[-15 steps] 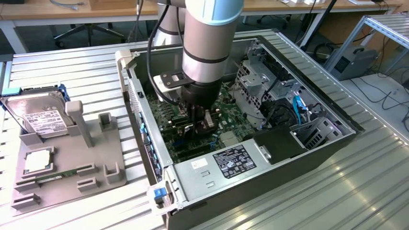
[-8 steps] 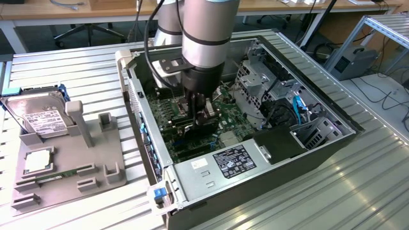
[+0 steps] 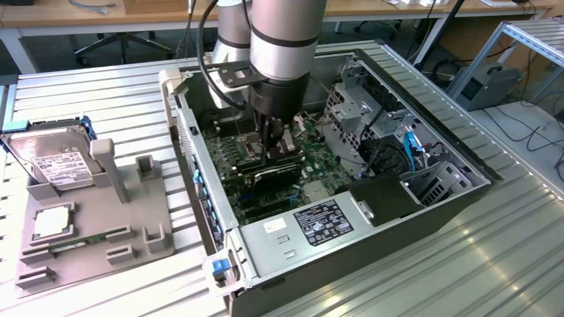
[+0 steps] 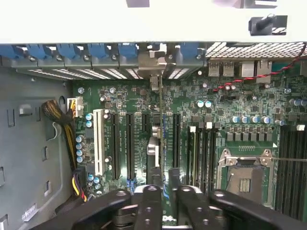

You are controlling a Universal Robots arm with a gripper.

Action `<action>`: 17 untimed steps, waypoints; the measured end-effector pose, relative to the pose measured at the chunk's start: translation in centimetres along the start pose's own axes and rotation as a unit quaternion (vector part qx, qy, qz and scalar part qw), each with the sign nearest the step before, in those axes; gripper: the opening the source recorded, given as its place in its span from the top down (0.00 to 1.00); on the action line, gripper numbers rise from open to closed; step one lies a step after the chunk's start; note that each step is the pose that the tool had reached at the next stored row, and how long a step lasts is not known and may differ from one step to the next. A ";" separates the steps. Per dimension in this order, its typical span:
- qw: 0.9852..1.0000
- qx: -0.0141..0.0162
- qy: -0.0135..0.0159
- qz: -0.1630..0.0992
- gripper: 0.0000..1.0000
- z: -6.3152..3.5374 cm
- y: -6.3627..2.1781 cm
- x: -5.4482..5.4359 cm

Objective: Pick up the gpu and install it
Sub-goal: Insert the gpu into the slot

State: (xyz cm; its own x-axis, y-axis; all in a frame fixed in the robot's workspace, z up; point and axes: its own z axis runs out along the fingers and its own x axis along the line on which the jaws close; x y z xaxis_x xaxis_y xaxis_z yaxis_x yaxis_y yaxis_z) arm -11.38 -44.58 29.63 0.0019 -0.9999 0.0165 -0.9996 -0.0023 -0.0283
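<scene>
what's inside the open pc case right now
Inside the case: green motherboard with expansion slots, empty CPU socket, and the gpu standing edge-on in a slot under the pincer. The arm covers part of the board.

Ribbed metal table (image 3: 105, 92), open computer case (image 3: 370, 218) lying on it, grey parts tray (image 3: 97, 244) beside the case

Green motherboard (image 4: 192, 110), blue clips (image 4: 96, 50)

I see the open computer case (image 3: 423, 218) lying on the slatted table (image 3: 79, 92). Beside the case sits a grey holder tray (image 3: 88, 257), a hard drive (image 3: 55, 162) propped at its far corner.
</scene>
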 end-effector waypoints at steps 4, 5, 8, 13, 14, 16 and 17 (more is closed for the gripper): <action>1.000 -0.006 0.000 0.000 0.89 0.02 -0.90 0.3; 1.000 -0.009 0.000 0.000 0.89 0.04 -1.33 0.3; 1.000 -0.016 0.000 0.000 0.89 0.08 -2.62 0.4; 1.000 -0.020 0.000 0.000 0.89 0.10 -3.26 0.4; 1.000 -0.020 0.000 0.000 0.89 0.10 -3.26 0.4; 1.000 -0.020 0.000 0.000 0.89 0.10 -3.26 0.4; 1.000 -0.020 0.000 0.000 0.89 0.10 -3.27 0.4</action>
State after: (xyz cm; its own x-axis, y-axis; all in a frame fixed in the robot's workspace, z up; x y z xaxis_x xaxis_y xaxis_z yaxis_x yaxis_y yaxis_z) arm -8.11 -44.93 29.63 0.0025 -0.9999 0.0165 -0.9999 -0.0023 0.0109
